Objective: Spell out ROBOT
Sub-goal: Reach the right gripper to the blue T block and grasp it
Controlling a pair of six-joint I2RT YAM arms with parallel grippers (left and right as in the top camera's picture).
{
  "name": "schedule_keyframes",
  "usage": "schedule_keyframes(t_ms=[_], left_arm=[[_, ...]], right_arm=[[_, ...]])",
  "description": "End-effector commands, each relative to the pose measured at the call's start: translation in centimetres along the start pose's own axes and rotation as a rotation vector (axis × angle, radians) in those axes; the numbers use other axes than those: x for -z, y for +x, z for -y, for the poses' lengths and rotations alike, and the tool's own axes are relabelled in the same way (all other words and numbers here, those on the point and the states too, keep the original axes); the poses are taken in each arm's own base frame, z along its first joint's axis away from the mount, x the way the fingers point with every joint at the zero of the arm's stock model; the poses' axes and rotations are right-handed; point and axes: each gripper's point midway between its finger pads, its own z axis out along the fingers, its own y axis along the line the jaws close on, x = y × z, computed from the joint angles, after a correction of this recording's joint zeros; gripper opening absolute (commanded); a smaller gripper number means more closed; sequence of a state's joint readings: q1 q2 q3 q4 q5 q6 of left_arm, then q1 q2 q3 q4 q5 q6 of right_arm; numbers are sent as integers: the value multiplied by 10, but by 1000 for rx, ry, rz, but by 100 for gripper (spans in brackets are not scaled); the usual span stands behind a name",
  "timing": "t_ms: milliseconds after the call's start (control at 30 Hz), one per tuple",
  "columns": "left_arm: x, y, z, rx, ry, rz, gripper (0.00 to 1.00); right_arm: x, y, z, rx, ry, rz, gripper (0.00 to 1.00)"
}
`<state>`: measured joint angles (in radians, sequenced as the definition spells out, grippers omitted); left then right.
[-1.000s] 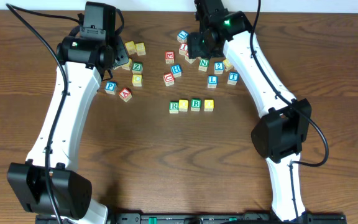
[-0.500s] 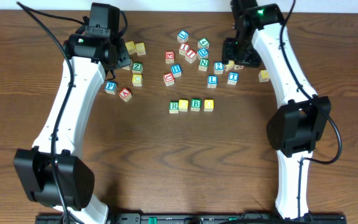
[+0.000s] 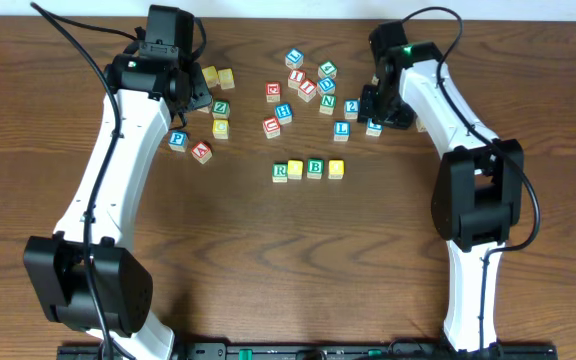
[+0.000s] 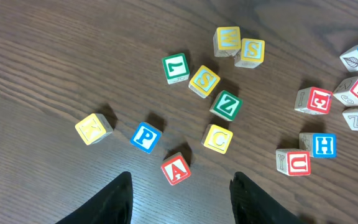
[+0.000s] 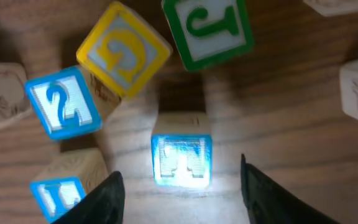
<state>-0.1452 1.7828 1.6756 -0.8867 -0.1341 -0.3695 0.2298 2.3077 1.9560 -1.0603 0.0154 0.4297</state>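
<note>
A row of four blocks lies mid-table: green R (image 3: 280, 171), yellow (image 3: 296, 169), green B (image 3: 315, 168), yellow (image 3: 336, 168). My right gripper (image 3: 377, 112) is low over the loose cluster, open. In the right wrist view a blue block (image 5: 181, 160), its letter washed out by glare, lies between the fingers (image 5: 180, 194), untouched. My left gripper (image 3: 194, 96) hovers open and empty over the left cluster; a red A block (image 4: 176, 168) lies just ahead of its fingers (image 4: 180, 186).
Around the blue block are a yellow G (image 5: 123, 50), a green J (image 5: 207, 25), a blue 2 (image 5: 64, 102) and another blue block (image 5: 58, 186). Loose blocks spread at the back centre (image 3: 308, 85) and back left (image 3: 213, 105).
My right arm has swung from the back centre to the right, then come down over the blue block at the cluster's right edge. The left arm has hardly moved.
</note>
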Motion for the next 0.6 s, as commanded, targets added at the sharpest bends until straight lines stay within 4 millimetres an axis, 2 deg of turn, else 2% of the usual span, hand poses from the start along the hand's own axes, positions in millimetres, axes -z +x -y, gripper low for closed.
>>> schedule_keyframes(t_ms=[0,67,200,400,567], left_arm=[[-5,2,-3,8,-17,-10,50],[-5,2,-3,9,-16,-9,50],[-5,2,-3,8,-16,-9,50],[-5,2,-3,8,-17,-10,50],[-5,2,-3,8,-17,-10,50]], right_arm=[[-12,3,8,-21,12,-4,50],[-20,7,10,-20,17,-13,46],[-27,10,14,-23,23,-16,46],[-30,-4,11,64,17,49,43],[-30,-10,8,64,6,72,31]])
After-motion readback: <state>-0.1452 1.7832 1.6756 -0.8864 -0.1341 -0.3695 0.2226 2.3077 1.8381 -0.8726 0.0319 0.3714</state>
